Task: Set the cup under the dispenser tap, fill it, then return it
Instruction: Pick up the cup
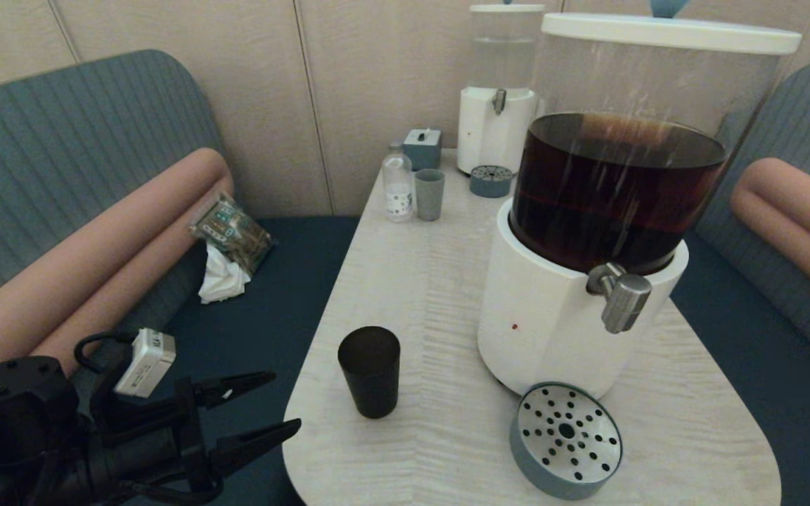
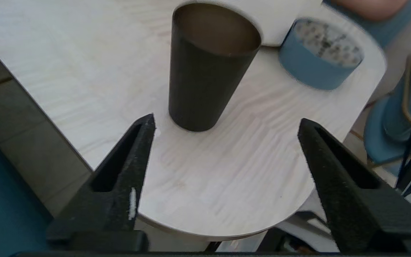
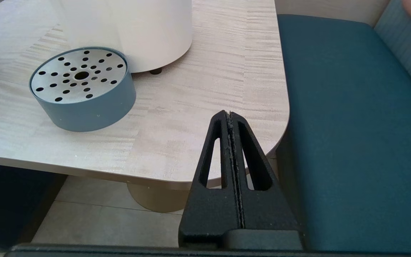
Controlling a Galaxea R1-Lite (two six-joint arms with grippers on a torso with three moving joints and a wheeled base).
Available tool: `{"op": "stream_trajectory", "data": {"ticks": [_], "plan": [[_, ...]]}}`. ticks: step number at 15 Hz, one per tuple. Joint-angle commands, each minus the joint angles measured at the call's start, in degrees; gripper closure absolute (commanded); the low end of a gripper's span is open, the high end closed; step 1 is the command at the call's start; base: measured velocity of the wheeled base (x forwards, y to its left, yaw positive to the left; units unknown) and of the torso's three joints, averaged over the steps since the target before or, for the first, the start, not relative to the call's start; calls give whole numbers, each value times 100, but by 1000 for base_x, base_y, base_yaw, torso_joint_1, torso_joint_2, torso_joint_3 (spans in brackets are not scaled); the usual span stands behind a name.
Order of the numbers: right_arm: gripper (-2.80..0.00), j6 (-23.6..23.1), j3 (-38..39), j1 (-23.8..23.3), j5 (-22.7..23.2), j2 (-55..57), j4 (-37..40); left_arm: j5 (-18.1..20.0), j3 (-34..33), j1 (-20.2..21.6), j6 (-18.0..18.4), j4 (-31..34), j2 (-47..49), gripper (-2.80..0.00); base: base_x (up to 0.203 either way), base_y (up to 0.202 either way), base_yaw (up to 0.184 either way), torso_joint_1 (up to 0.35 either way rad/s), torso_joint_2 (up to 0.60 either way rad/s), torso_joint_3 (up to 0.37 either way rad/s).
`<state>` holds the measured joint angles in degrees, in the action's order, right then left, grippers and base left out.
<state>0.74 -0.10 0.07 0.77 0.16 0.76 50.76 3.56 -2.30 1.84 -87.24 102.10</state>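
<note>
Near the desk's (image 1: pixel 447 281) front-left corner, the cup (image 1: pixel 369 371) stands upright; left gripper (image 1: pixel 285 402) beside it, jaws wide apart, empty.

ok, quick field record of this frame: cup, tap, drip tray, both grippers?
cup: matte black tapered tumbler, upright on pale wood table, not under tap
tap: brushed-silver spigot on white-based dispenser of brown liquid
drip tray: blue-grey round perforated tray, empty, below tap
left gripper: open, short of cup
right gripper: shut, parked off table edge
</note>
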Motion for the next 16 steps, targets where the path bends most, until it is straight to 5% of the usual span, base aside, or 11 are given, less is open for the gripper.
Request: {"op": "stream_trajectory", "data": {"ticks": [1, 3, 9, 16], "plan": [[0, 5, 1, 1, 1, -7, -6, 38, 75, 2, 352, -43, 534, -280, 0, 0, 0, 0, 0, 0], [0, 5, 1, 1, 1, 2, -6, 94, 73, 2, 934, -43, 937, -280, 0, 0, 0, 0, 0, 0], [0, 5, 1, 1, 2, -1, -6, 224, 675, -85, 966, -43, 1407, -280, 0, 0, 0, 0, 0, 0], [0, -22, 1, 1, 2, 2, -6, 200, 1314, -651, 932, -43, 1664, -280, 0, 0, 0, 0, 0, 0]]}}
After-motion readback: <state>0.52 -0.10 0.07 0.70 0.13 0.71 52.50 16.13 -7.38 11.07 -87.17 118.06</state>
